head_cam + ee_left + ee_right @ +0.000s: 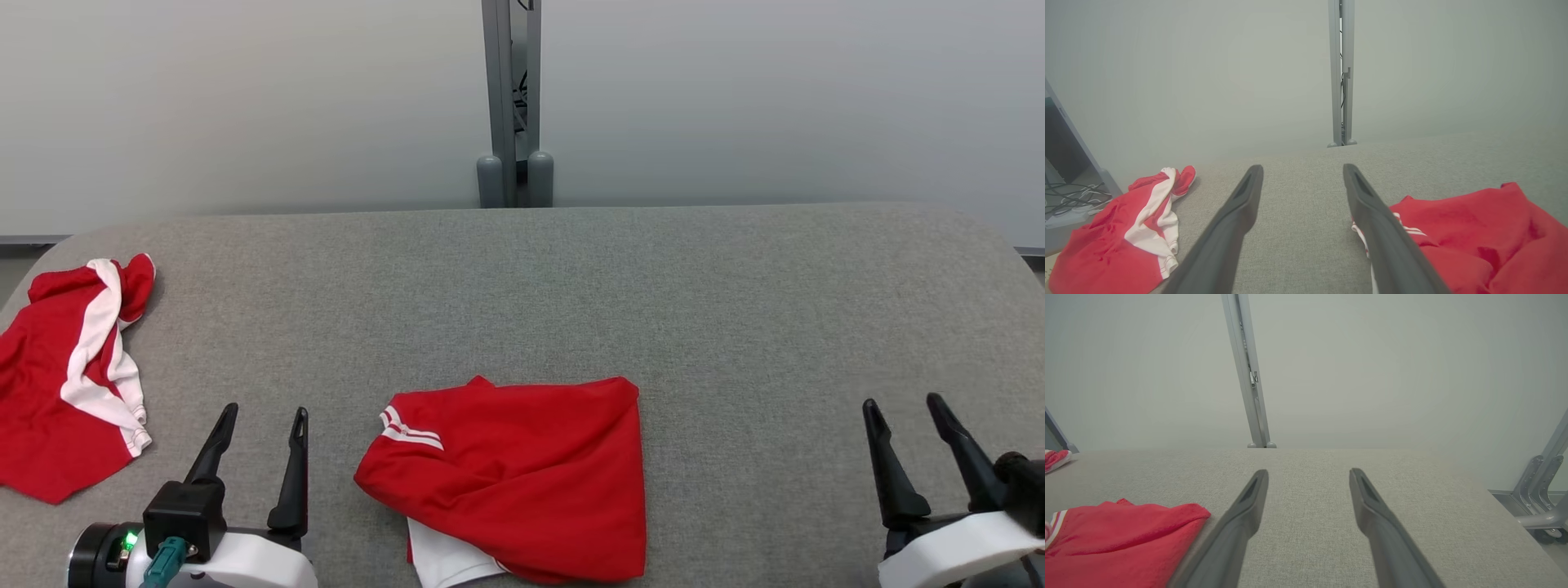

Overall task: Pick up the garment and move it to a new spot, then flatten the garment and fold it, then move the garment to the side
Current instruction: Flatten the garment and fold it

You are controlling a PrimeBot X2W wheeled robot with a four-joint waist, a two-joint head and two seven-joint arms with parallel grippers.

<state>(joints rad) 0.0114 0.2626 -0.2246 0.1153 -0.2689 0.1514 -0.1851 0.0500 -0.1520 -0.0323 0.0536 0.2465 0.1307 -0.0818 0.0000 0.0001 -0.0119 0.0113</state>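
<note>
- The wide grey fabric-covered table [571,286] with rounded far corners spans the head view, and both garments lie on it.
- A plain pale wall [245,98] stands behind the table's far edge.
- The folded red garment with white sleeve stripes [522,482] lies at the near middle of the table, between the two grippers and touching neither. Its striped cuff points toward the robot's left, and a white layer shows under its near edge.
- A crumpled red cloth with a broad white band [65,384] lies at the table's left end, well apart from the folded garment.
- A slim grey metal post [510,98] rises upright behind the middle of the far edge.
- The left gripper [266,408] hangs at the near left, between the two red pieces. Its two long dark fingers are spread apart with bare table between them, and it holds nothing.
- The right gripper [901,400] hangs at the near right, over bare table and well clear of the folded garment. Its fingers are likewise apart and empty.
- A tangle of dark cables [1069,200] lies on the floor beyond the table's left end in the left wrist view.
</note>
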